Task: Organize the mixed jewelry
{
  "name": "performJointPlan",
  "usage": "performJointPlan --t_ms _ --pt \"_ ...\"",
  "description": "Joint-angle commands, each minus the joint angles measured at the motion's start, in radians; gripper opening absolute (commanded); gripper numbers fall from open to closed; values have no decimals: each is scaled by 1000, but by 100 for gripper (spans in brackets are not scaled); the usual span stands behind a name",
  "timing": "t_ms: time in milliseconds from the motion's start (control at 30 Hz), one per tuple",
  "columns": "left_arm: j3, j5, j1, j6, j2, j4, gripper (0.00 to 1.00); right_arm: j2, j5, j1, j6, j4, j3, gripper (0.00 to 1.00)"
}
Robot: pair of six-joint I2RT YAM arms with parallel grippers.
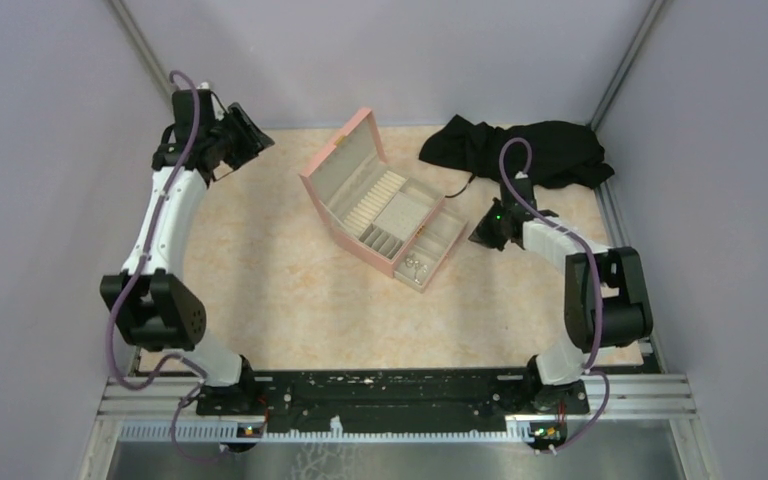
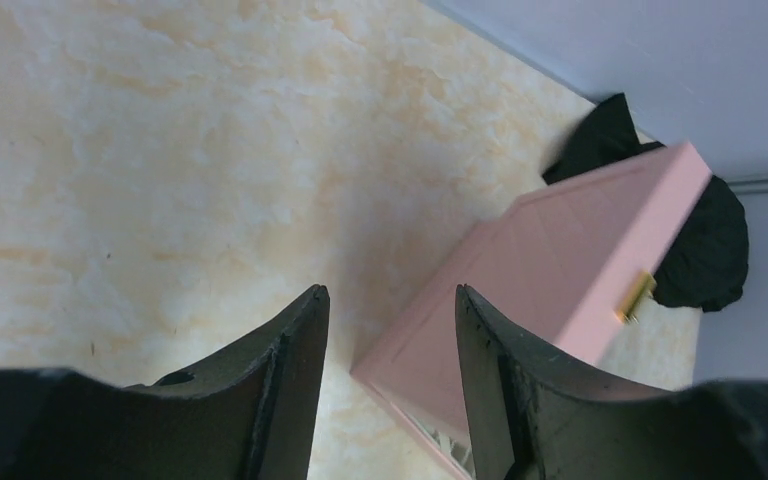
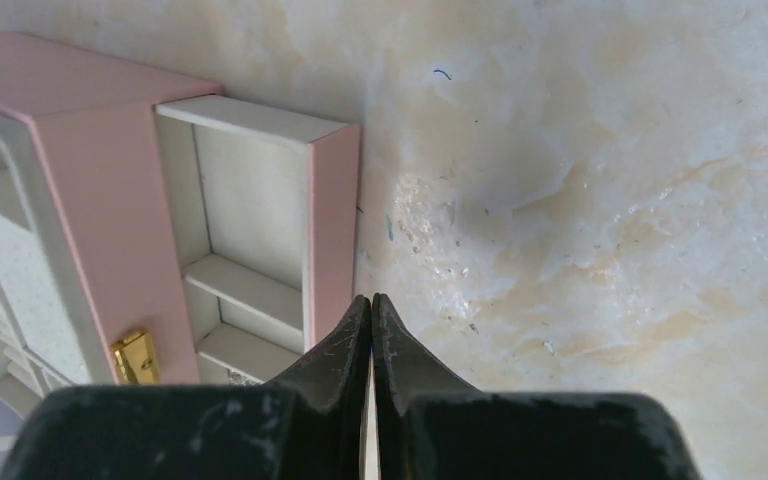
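Where it stands on the marbled table, lid raised, the pink box has its drawer pulled out. A black cloth lies bunched at the far right corner. The left gripper hangs at far left, fingers spread, holding nothing. The right gripper sits just beside the drawer, fingers pressed together, empty. The mixed jewelry, a few tiny metallic pieces, lies in the drawer's nearest compartment.
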Motion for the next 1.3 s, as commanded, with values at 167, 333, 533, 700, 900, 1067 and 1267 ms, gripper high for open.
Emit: performJointPlan --t_ms 167,333,533,700,900,1067,1267 --pt "198 309 14 -12 393 116 58 128 -99 13 63 121 45 0" --pt "301 421 -32 16 538 109 58 243 -143 76 155 184 151 0" --pt "262 504 -34 19 578 151 58 343 -228 124 214 285 266 0" --pt "242 518 -34 33 591 150 58 261 -190 92 151 277 145 0" --pt "239 526 -34 59 594 142 59 223 -163 75 143 290 64 0" --pt "238 556 -35 68 601 134 59 332 -177 115 188 321 189 0" --pt "251 552 -36 86 580 114 59 411 -226 166 196 220 379 0"
